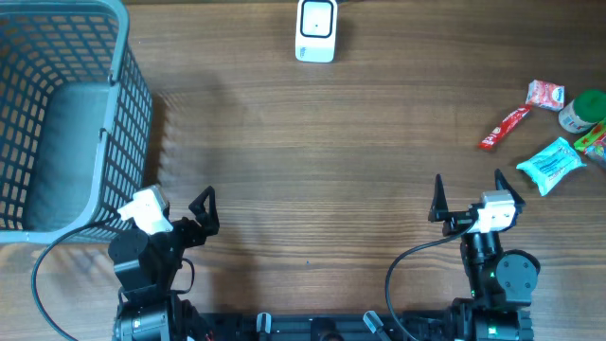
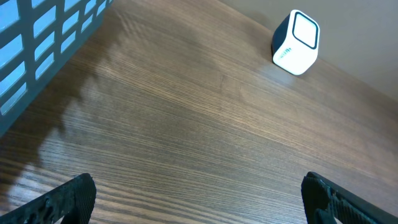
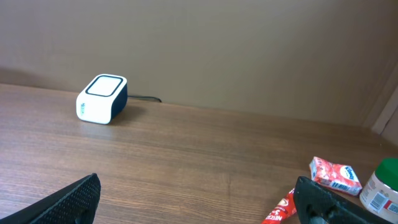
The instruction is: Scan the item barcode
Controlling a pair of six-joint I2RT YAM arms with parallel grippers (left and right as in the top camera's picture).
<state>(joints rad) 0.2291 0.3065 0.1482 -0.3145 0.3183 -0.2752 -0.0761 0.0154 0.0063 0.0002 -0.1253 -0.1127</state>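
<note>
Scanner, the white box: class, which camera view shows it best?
Right wrist: the scanner sits whole, its top window, side and cable visible. Left wrist shows it tilted in a corner; overhead gives only its top at the frame's edge.

Brown wood grain covers the table (image 1: 331,142). The lattice basket (image 1: 133,95), upper left, is grey-blue; the barcode scanner (image 1: 315,28) is white with navy sides. At right: a red stick sachet (image 1: 504,128), a light-blue packet (image 1: 552,164), a green-lidded jar (image 1: 579,109).
</note>
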